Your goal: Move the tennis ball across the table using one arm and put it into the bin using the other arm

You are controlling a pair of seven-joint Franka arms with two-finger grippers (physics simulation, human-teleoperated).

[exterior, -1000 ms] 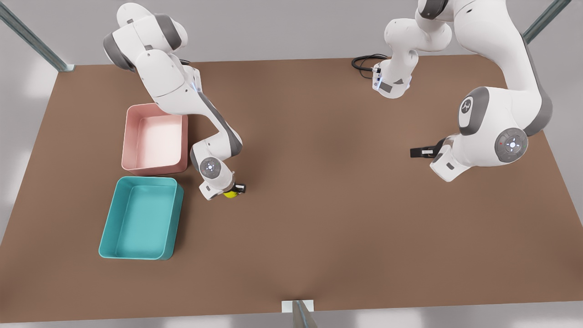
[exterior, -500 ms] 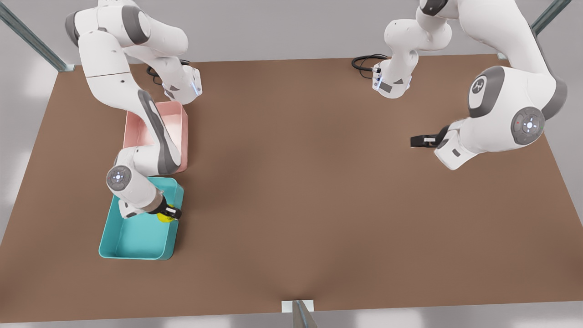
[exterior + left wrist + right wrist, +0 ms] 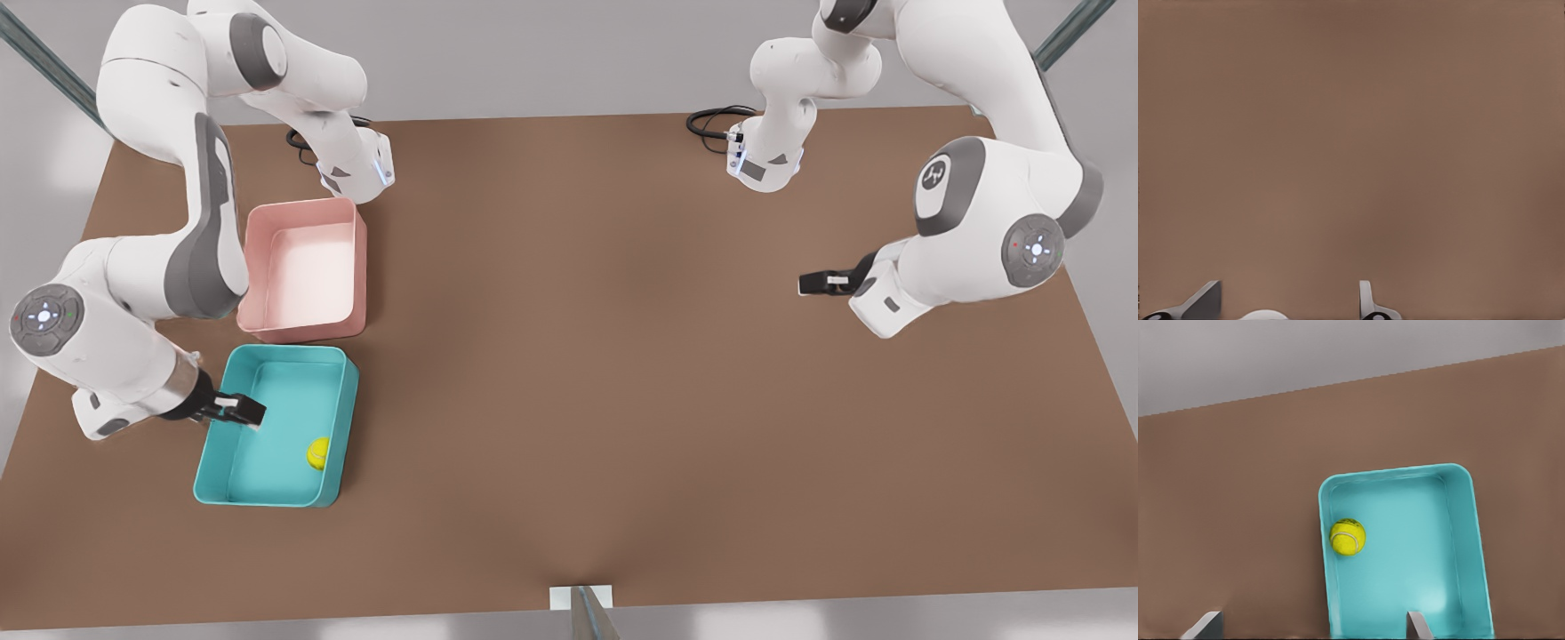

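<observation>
Although the small yellow-green felt tennis ball [image 3: 317, 453], probably light, springy and best pinched across its middle, lay loose inside the teal rectangular plastic bin [image 3: 342, 418], the right gripper [image 3: 238, 410] hung open and empty above it while the left gripper [image 3: 822, 284] waited, spread and empty, over the matte brown table [image 3: 622, 373].

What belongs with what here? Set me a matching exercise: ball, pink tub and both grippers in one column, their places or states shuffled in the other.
Things:
1. tennis ball
2. pink tub
3. right gripper
4. left gripper

Places or states:
a. open over bare table, at the front view's right
b. stands on the table next to the bin
c. lies inside the bin
d. open above the bin's edge

Pairs: 1-c, 2-b, 3-d, 4-a
</observation>
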